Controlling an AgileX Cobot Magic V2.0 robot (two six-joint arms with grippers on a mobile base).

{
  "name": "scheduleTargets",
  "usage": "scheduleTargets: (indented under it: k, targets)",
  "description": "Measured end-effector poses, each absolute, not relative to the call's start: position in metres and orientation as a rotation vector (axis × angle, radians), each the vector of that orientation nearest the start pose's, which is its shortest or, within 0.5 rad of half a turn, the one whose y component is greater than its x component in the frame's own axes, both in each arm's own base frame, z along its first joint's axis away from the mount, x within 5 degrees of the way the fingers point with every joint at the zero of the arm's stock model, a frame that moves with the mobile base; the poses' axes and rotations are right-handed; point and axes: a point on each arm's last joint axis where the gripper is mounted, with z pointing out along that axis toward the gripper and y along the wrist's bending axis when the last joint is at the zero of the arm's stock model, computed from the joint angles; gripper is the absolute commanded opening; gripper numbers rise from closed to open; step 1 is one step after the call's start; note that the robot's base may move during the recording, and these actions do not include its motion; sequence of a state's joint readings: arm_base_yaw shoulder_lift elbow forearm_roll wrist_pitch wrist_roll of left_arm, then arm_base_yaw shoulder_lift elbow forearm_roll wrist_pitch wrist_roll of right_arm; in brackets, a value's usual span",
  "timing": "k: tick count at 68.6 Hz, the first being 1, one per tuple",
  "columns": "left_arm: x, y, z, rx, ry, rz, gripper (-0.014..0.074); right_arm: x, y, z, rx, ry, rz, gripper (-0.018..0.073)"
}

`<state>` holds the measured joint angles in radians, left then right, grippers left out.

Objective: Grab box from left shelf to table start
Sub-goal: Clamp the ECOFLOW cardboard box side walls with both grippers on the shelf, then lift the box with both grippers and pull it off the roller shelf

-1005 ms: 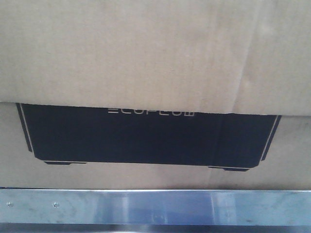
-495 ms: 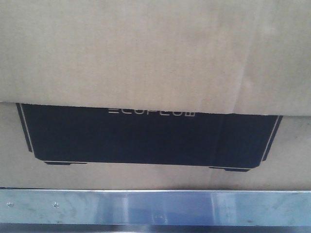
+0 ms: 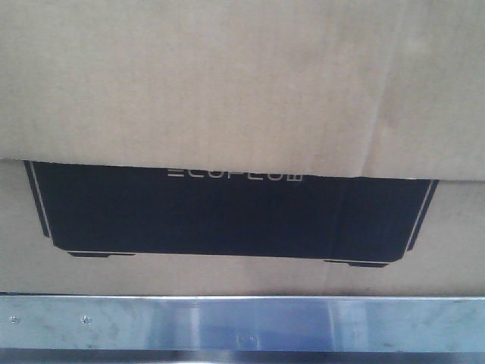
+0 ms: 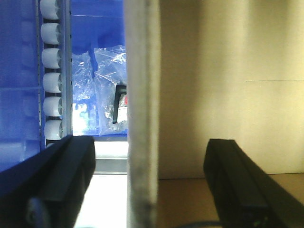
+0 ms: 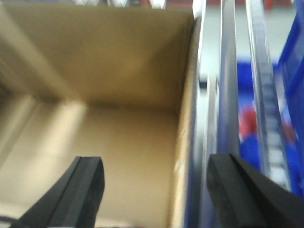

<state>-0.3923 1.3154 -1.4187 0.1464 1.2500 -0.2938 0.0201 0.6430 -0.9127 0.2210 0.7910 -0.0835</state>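
The left gripper and right gripper each straddled a wall of the box near centre frame. Jaws stood apart, presumably before clamping.

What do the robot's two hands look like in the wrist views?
Left hand: two matte black, blocky fingers with slanted tops; one carries a small bluish round fitting near its base. Right hand: the same black, wedge-shaped fingers, no markings visible. No arm links show.
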Motion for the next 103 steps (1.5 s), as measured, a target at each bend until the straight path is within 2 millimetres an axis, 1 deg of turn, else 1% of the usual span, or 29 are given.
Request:
scheduleTargets:
  k: [1,9,15,20,28,40,44,46,49,52,57,58,61,62,65,67,69,73,79,90,95,103]
  targets:
    - [0.238,-0.085,0.397,0.141,2.607,-0.044,0.0389,0.11,0.016,0.399,-0.052,2.004,0.212,0.055]
    - [0.238,-0.085,0.397,0.139,2.607,-0.044,0.0389,0.144,0.016,0.407,-0.069,2.155,0.184,0.055]
    - [0.238,-0.085,0.397,0.139,2.607,-0.044,0.0389,0.173,0.015,0.409,-0.079,2.249,0.152,0.055]
    - [0.238,-0.085,0.397,0.139,2.607,-0.044,0.0389,0.191,0.014,0.406,-0.082,2.295,0.142,0.055]
    - [0.238,-0.085,0.397,0.139,2.607,-0.044,0.0389,0.216,0.014,0.394,-0.08,2.366,0.138,0.055]
    - [0.238,-0.085,0.397,0.139,2.607,-0.044,0.0388,0.242,0.015,0.372,-0.076,2.464,0.142,0.0547]
    - [0.238,-0.085,0.397,0.139,2.607,-0.044,0.0378,0.249,0.015,0.365,-0.075,2.493,0.144,0.0502]
    - [0.238,-0.085,0.397,0.139,2.607,-0.044,0.0363,0.252,0.015,0.362,-0.074,2.504,0.144,0.046]
    - [0.238,-0.085,0.397,0.139,2.607,-0.044,0.0328,0.255,0.015,0.359,-0.074,2.518,0.145,0.037]
    - [0.238,-0.085,0.397,0.139,2.607,-0.044,0.028,0.257,0.015,0.357,-0.073,2.526,0.145,0.0258]
    - [0.238,-0.085,0.397,0.139,2.607,-0.044,0.0175,0.258,0.015,0.356,-0.082,2.528,0.136,0.006]
    - [0.238,-0.085,0.397,0.139,2.607,-0.044,0.015,0.258,0.015,0.356,-0.082,2.528,0.141,0.0036]
    - [0.238,-0.085,0.396,0.139,2.609,-0.052,0.0086,0.258,0.016,0.355,-0.087,2.533,0.144,0.0065]
    - [0.238,-0.085,0.396,0.139,2.609,-0.053,0.0045,0.258,0.016,0.355,-0.087,2.533,0.144,0.0071]
    - [0.238,-0.085,0.397,0.136,2.611,-0.055,-0.0024,0.258,0.016,0.355,-0.09,2.53,0.143,0.0068]
    - [0.238,-0.085,0.397,0.136,2.61,-0.049,-0.0094,0.258,0.016,0.356,-0.092,2.528,0.142,0.0059]
    - [0.238,-0.085,0.397,0.136,2.611,-0.045,-0.0113,0.258,0.016,0.356,-0.092,2.526,0.142,0.0055]
    - [0.238,-0.085,0.397,0.136,2.611,-0.042,-0.0082,0.258,0.016,0.356,-0.094,2.524,0.141,0.0058]
    - [0.238,-0.084,0.397,0.136,2.61,-0.039,-0.0097,0.258,0.016,0.356,-0.095,2.524,0.138,0.0058]
    - [0.237,-0.085,0.398,0.139,2.603,-0.043,-0.0098,0.258,0.016,0.356,-0.095,2.522,0.138,0.0058]
    - [0.232,-0.086,0.4,0.158,2.581,-0.051,-0.0098,0.254,0.015,0.36,-0.097,2.507,0.137,0.0058]
    - [0.212,-0.087,0.411,0.189,2.488,-0.097,-0.0097,0.24,0.014,0.373,-0.106,2.451,0.122,0.0058]
